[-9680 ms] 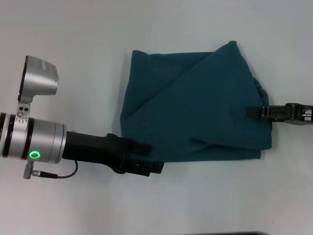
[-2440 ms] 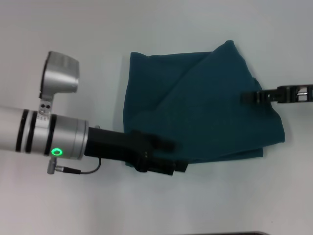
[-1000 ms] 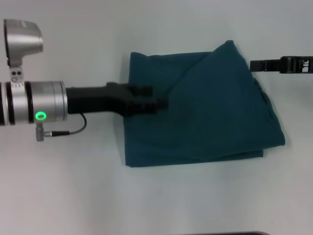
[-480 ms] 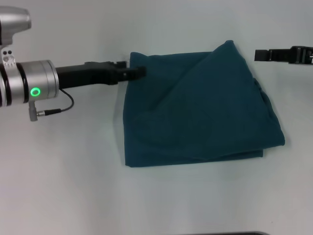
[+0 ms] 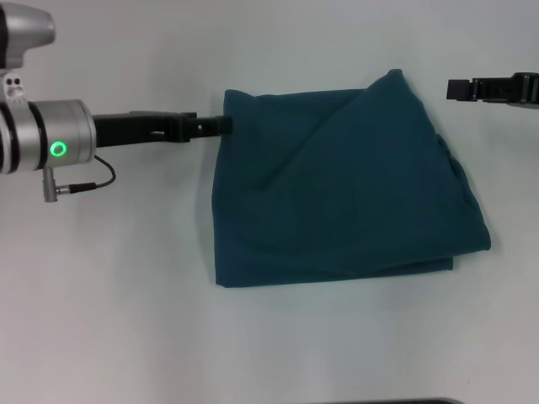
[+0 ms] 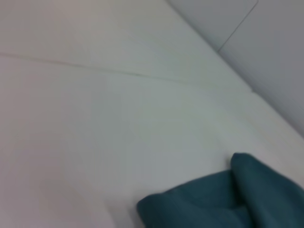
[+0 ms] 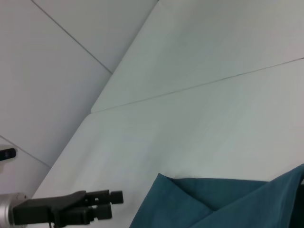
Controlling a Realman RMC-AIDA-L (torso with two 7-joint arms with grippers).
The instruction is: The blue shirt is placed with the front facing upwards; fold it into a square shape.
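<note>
The blue shirt point(image 5: 345, 185) lies folded into a rough square on the white table, plain teal side up, with a diagonal flap across its far right part. My left gripper point(image 5: 221, 125) hovers at the shirt's far left corner, open and holding nothing. The right wrist view shows the same gripper point(image 7: 110, 204) beside the shirt point(image 7: 223, 204). My right gripper point(image 5: 455, 88) hangs off the shirt's far right side, clear of the cloth. The left wrist view catches only a corner of the shirt point(image 6: 228, 204).
The bare white table point(image 5: 126, 295) surrounds the shirt on all sides. A dark strip point(image 5: 379, 401) marks the table's near edge. Pale wall panels point(image 7: 57, 71) rise behind the table in the wrist views.
My left gripper has left the shirt's near left edge and drawn back to its far left corner. My right gripper has risen and moved toward the far side. The shirt's near corners have moved outward a little.
</note>
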